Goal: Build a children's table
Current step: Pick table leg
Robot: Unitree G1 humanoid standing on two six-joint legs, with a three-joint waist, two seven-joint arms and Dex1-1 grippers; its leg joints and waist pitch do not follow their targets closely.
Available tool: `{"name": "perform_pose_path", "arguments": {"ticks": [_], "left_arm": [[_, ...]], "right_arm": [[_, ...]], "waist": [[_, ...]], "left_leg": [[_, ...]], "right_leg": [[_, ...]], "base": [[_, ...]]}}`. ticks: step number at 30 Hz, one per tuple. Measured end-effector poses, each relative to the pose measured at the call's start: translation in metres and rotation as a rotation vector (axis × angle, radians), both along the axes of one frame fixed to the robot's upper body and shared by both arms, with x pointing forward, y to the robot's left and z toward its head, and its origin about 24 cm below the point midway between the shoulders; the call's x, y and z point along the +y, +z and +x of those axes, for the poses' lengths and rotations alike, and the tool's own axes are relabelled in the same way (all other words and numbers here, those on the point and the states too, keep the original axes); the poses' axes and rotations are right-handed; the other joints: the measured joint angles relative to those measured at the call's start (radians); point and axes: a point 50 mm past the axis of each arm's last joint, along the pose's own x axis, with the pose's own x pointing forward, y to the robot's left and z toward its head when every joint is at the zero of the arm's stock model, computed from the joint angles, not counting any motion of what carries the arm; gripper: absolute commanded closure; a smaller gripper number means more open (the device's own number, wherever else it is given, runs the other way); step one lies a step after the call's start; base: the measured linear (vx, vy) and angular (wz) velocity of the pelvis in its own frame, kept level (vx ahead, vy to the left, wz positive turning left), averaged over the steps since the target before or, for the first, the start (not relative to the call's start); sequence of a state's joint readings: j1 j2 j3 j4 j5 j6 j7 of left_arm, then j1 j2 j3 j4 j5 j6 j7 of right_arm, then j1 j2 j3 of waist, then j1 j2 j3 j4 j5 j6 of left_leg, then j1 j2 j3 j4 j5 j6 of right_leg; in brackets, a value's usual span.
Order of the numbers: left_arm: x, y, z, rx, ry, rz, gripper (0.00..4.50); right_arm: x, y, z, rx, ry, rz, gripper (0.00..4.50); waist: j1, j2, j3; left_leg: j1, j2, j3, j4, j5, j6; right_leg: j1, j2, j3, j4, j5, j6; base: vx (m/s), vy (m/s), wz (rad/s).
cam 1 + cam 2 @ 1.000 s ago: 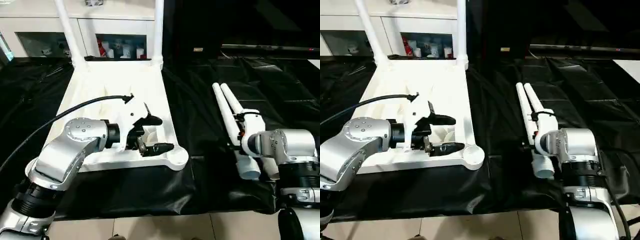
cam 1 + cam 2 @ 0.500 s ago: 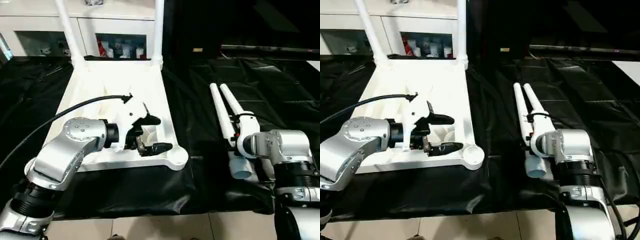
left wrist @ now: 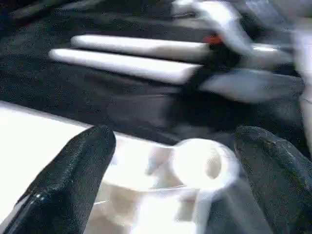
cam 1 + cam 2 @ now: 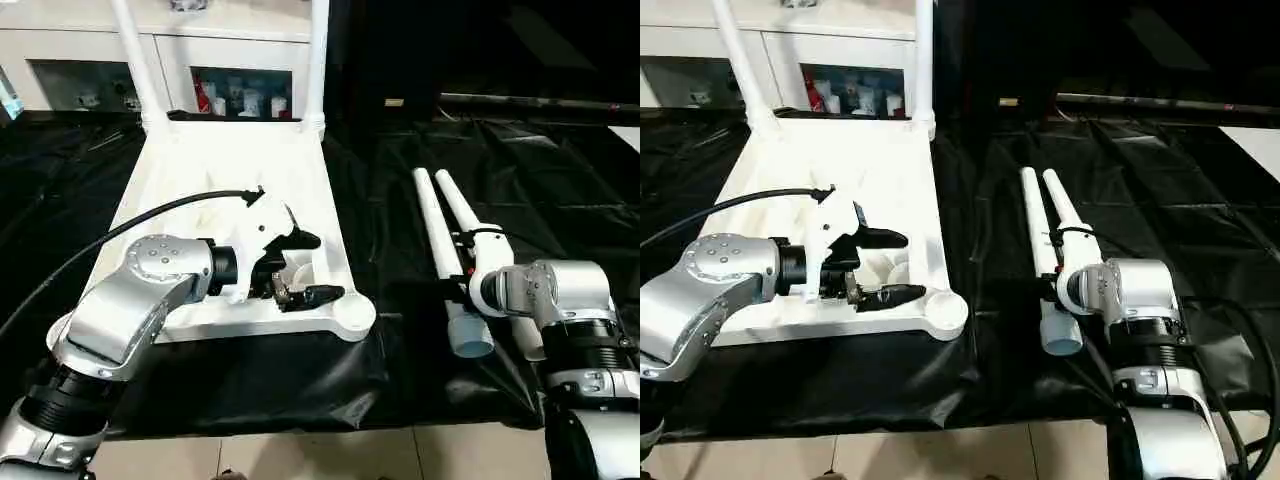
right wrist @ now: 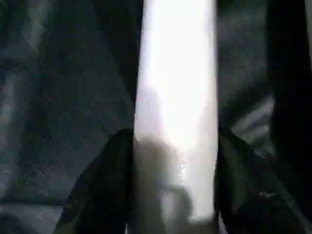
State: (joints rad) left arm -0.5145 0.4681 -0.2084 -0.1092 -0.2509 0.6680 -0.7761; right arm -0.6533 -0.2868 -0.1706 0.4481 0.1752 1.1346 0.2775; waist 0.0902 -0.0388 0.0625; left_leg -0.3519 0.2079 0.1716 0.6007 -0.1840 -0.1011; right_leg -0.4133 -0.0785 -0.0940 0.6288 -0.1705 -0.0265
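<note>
The white tabletop (image 4: 225,160) lies underside up on the black cloth. Two white legs (image 4: 317,60) stand upright in its far corner sockets. My left gripper (image 4: 318,267) hovers open over the tabletop's near right part, its black fingers (image 3: 73,180) either side of the near right corner socket (image 4: 350,318) without touching it. Two loose legs lie side by side to the right. My right gripper (image 5: 175,195) is shut on the left one of these legs (image 4: 440,250), a finger pressed to each side of the tube near its wide open end (image 4: 470,338). The other leg (image 4: 460,210) runs under my right wrist.
A white glass-door cabinet (image 4: 240,60) stands behind the black-draped table (image 4: 560,170). A black cable (image 4: 150,215) arcs over the tabletop to my left wrist. The table's front edge and the tiled floor (image 4: 330,455) lie just below my forearms.
My right gripper's fingers have closed onto the loose leg, and the leg's near end has swung to the left. The left arm has stayed where it was.
</note>
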Motion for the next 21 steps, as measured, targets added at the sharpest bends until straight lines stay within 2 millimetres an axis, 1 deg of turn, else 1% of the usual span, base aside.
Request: {"name": "perform_pose_path", "arguments": {"ticks": [1,3,6,8,10,12,15,16,17,19,21], "left_arm": [[0.002,0.001,0.007,-0.007,0.061,-0.021,0.00],[0.003,0.005,0.014,-0.018,0.115,-0.055,0.00],[0.001,0.010,0.026,-0.010,0.195,-0.158,0.00],[-0.005,0.013,0.033,0.032,0.235,-0.258,0.00],[-0.013,0.014,0.035,0.067,0.222,-0.322,0.00],[-0.019,0.014,0.036,0.107,0.218,-0.379,0.00],[-0.027,0.017,0.041,0.186,0.227,-0.490,0.00],[-0.031,0.021,0.044,0.229,0.228,-0.554,0.00],[-0.033,0.024,0.045,0.242,0.223,-0.577,0.00],[-0.037,0.030,0.047,0.268,0.208,-0.626,0.00],[-0.038,0.033,0.049,0.292,0.206,-0.662,0.00]], "right_arm": [[0.004,0.003,0.003,-0.042,0.004,0.031,2.57],[0.007,0.010,0.008,-0.115,0.007,0.056,2.58],[0.007,0.019,0.014,-0.224,0.015,0.091,2.61],[0.015,0.028,0.016,-0.331,0.064,0.144,2.61],[0.021,0.033,0.017,-0.381,0.099,0.172,2.62],[0.023,0.036,0.014,-0.436,0.132,0.210,2.62],[0.038,0.048,0.007,-0.536,0.251,0.333,2.62],[0.045,0.055,0.003,-0.578,0.318,0.386,2.62],[0.051,0.060,0.000,-0.605,0.363,0.416,2.62],[0.061,0.068,-0.004,-0.646,0.453,0.451,2.62],[0.066,0.071,-0.009,-0.673,0.513,0.474,2.62]], "waist": [[0.000,0.000,0.000],[0.000,0.000,0.000],[0.002,0.000,0.000],[0.005,0.000,0.000],[0.008,0.000,0.000],[0.013,0.000,0.000],[0.014,0.000,0.000],[0.018,0.000,0.000],[0.018,0.000,0.000],[0.021,0.000,0.000],[0.025,0.000,0.000]], "left_leg": [[0.000,0.000,0.000,0.000,0.000,0.000],[0.000,0.000,0.000,0.000,0.000,0.000],[-0.001,0.000,0.000,0.000,0.000,0.000],[-0.004,0.000,0.000,0.000,0.000,0.000],[-0.004,0.000,0.000,0.000,-0.001,0.001],[-0.005,0.000,0.000,0.000,-0.001,0.001],[-0.006,0.000,0.000,0.000,-0.001,0.002],[-0.006,0.000,-0.001,0.001,-0.001,0.002],[-0.006,0.000,-0.001,0.000,-0.001,0.002],[-0.006,0.000,-0.001,0.000,-0.001,0.003],[-0.006,0.000,-0.001,0.001,0.000,0.003]], "right_leg": [[0.000,0.000,0.000,0.000,0.000,0.000],[0.000,0.000,0.000,0.000,0.000,0.000],[-0.001,0.000,0.000,-0.001,0.000,0.000],[-0.002,0.000,-0.001,-0.001,0.002,-0.004],[-0.002,0.000,-0.001,-0.002,0.003,-0.005],[-0.002,0.000,-0.001,-0.002,0.004,-0.006],[-0.003,0.000,-0.001,-0.002,0.004,-0.006],[-0.003,0.000,-0.002,-0.003,0.004,-0.006],[-0.003,0.000,-0.002,-0.003,0.004,-0.006],[-0.002,0.000,-0.002,-0.003,0.003,-0.004],[-0.002,0.000,-0.002,-0.004,0.001,-0.001]], "base": [[0.000,0.000,0.00],[0.000,0.000,0.00],[0.000,0.000,0.00],[0.000,0.000,0.00],[0.000,0.000,0.00],[0.000,0.000,0.00],[0.000,0.000,0.00],[0.000,0.000,0.00],[0.000,0.000,0.00],[0.000,0.000,0.00],[0.000,0.000,0.00]]}}
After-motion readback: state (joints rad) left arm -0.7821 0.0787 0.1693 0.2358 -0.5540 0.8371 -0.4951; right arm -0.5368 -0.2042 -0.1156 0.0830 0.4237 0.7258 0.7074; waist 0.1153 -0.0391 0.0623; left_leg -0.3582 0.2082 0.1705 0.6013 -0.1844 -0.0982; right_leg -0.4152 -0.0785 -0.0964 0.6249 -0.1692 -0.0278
